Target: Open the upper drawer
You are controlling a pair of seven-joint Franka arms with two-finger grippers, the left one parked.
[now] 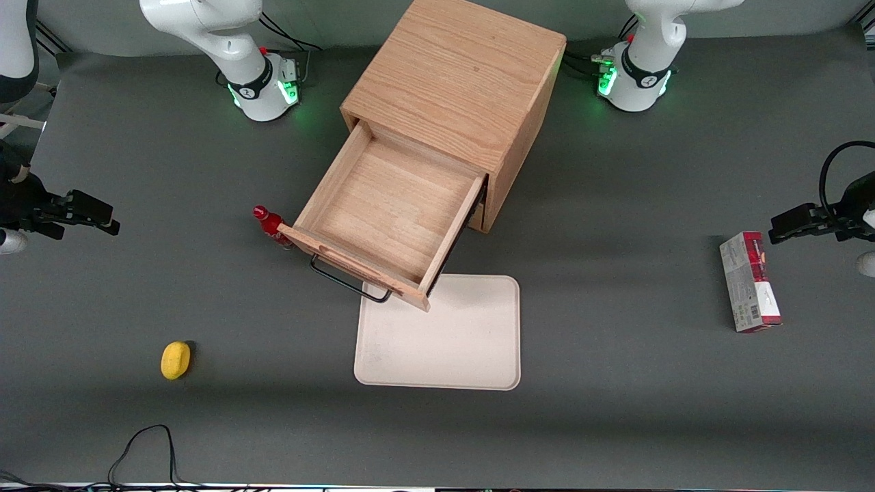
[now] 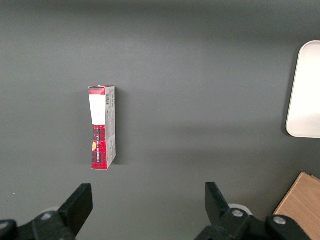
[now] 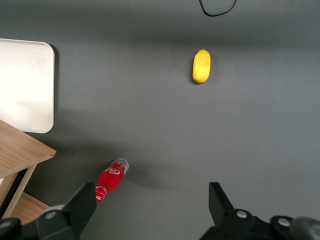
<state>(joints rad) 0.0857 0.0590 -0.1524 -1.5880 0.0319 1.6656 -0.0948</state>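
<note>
At the left edge of the front frame, my gripper (image 1: 102,222) hangs above bare mat with its fingers spread, holding nothing. The upper drawer (image 1: 383,212), frame centre, stands pulled fully out over the white tray (image 1: 451,342), so I judge the task done. Only my wrist camera shows the red bottle (image 3: 112,177) whole; the front view half hides it.
</note>
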